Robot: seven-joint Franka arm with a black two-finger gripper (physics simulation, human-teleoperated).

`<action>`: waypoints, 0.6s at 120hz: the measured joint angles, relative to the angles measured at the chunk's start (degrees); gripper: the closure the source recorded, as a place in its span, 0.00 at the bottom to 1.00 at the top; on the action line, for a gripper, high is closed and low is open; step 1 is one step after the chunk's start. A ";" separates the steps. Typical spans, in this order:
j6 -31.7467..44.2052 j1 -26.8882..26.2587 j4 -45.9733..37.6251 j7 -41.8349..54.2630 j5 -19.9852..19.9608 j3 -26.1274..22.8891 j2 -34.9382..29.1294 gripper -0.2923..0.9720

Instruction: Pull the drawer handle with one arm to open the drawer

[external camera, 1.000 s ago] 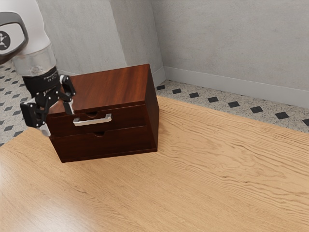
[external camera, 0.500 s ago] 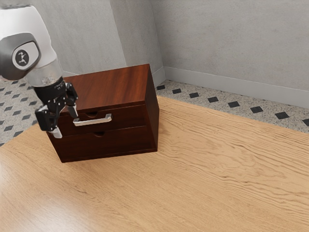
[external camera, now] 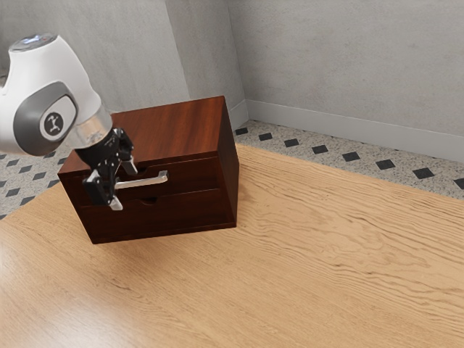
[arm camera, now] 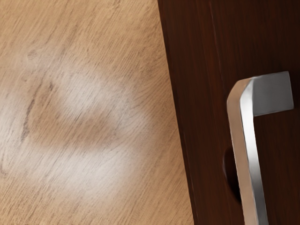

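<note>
- Drawer [external camera: 190, 174] is sitting in the upper half of the chest [external camera: 174, 129] and looking fully shut, with its handle [external camera: 147, 180] standing proud of the front and running level.
- End effector [external camera: 121, 185] is hanging open at the handle's end nearer the exterior view's left, one finger above the bar and one below — gripping nothing, as far as I can tell.
- In the wrist view the handle [arm camera: 247, 154] is lying off to one side of the hand, so I am judging that the hand is needing to centre on the bar before closing.
- Doing it well is meaning closing squarely across the bar, then pulling straight out along the drawer's run — a skewed pull is risking a slip, or dragging the whole chest.
- For room, the surface [external camera: 304, 275] is lying bare in front of the chest, giving a free path outward. The lower drawer [external camera: 190, 206], just beneath, is the one edge worth keeping the lower finger off.
</note>
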 joint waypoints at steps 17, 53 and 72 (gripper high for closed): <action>1.74 0.07 -1.21 -1.61 -0.08 0.00 -0.42 0.23; 5.44 0.25 -2.54 -4.23 -0.09 0.17 0.07 0.23; 6.84 0.25 -2.51 -5.14 -0.05 0.18 0.53 0.24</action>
